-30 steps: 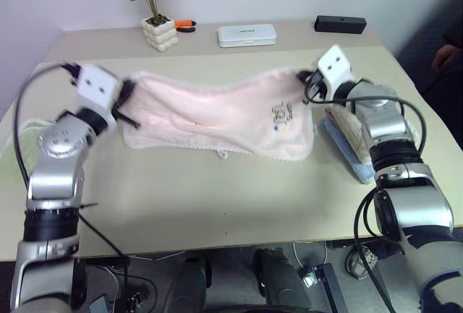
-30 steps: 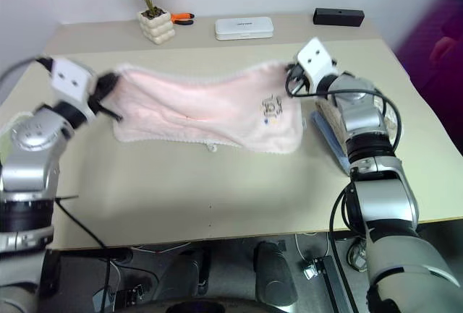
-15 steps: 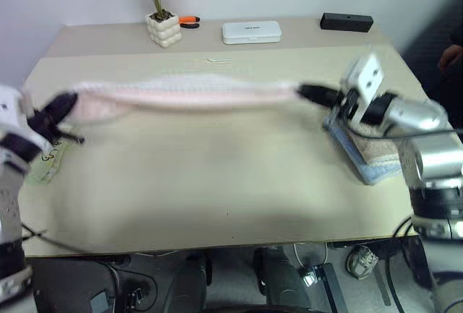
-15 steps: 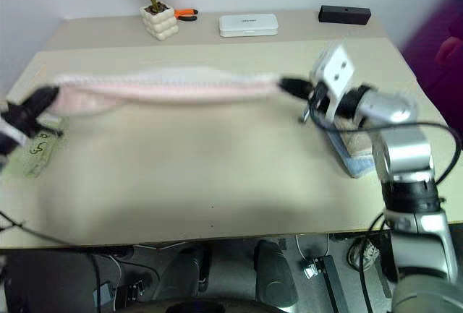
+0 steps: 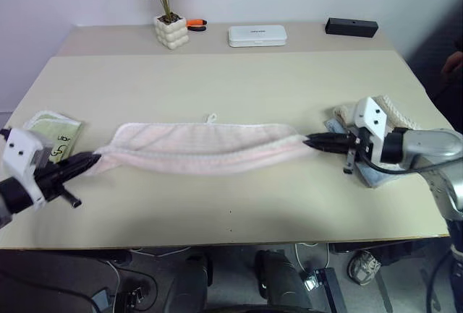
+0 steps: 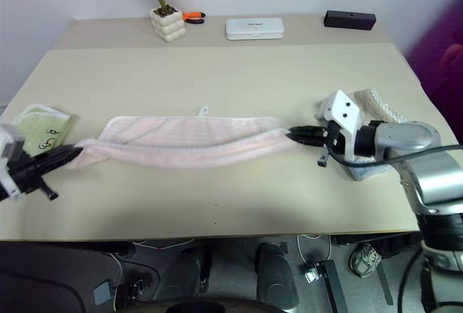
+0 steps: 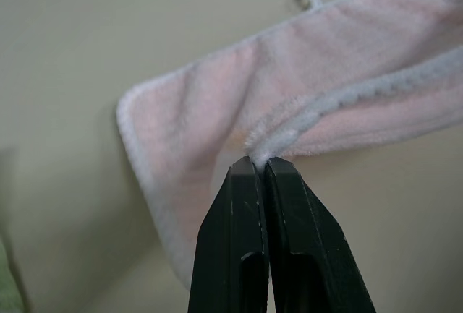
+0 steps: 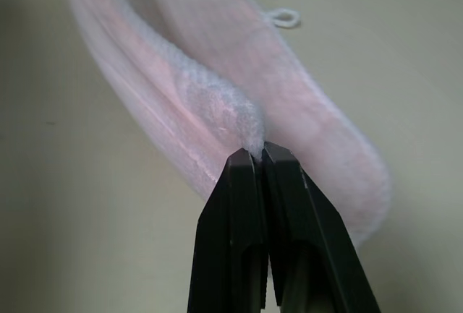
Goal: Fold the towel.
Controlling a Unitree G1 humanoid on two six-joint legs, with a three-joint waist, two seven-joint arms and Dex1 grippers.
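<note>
Both arms reach low over the near half of the surface (image 5: 239, 204), one from each side, and point inward toward each other. The left gripper (image 5: 92, 157) lies almost level at the near left, its two black fingers (image 7: 246, 204) pressed together on a corner of the towel (image 5: 199, 147), where the left wrist view shows a tuft of white edging pinched between the tips. The right gripper (image 5: 309, 140) comes in from the right, tilted slightly down, with its fingers likewise clamped on the opposite end of the towel; the right wrist view shows fluffy pink cloth bunched at the tips. The towel hangs and lies between them as a long, narrow, doubled band across the middle of the surface, sagging a little toward the near side, with its small loop (image 5: 211, 118) sticking out on the far edge. Whether the near layer rests fully on the surface cannot be told, and the towel's printed logo is folded out of sight. Just behind the left gripper lies a light green cloth (image 5: 52, 128), partly cut off by the arm. Behind the right arm a stack of folded cloths (image 5: 387, 121) is half hidden. Farther back stand a potted plant (image 5: 171, 16), a white case (image 5: 257, 35) and a black box (image 5: 351, 27).
</note>
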